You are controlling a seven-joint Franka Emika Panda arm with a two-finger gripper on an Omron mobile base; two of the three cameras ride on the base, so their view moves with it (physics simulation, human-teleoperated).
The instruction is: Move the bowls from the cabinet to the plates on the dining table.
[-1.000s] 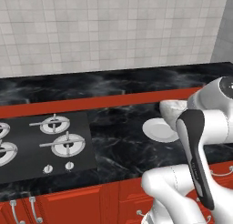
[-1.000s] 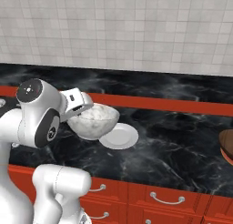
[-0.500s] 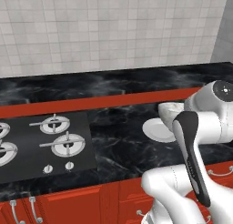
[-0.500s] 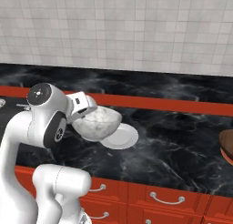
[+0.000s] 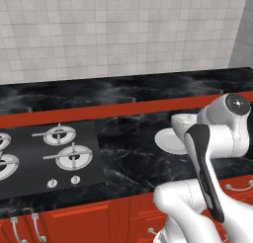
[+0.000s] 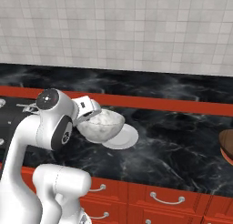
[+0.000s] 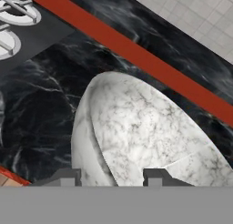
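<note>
While hand (image 7: 109,176) grips marbled bowl (image 6: 102,124); plate (image 6: 124,137) beneath

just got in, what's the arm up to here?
The arm is holding the white marbled bowl by its rim in the gripper, one finger inside and one outside. The bowl hangs over the white plate on the black marble table, close to it but seemingly not set down yet. The brown bowl shows at the right edge of the right base view, also on the table. The stovetop sits to the left.
</note>
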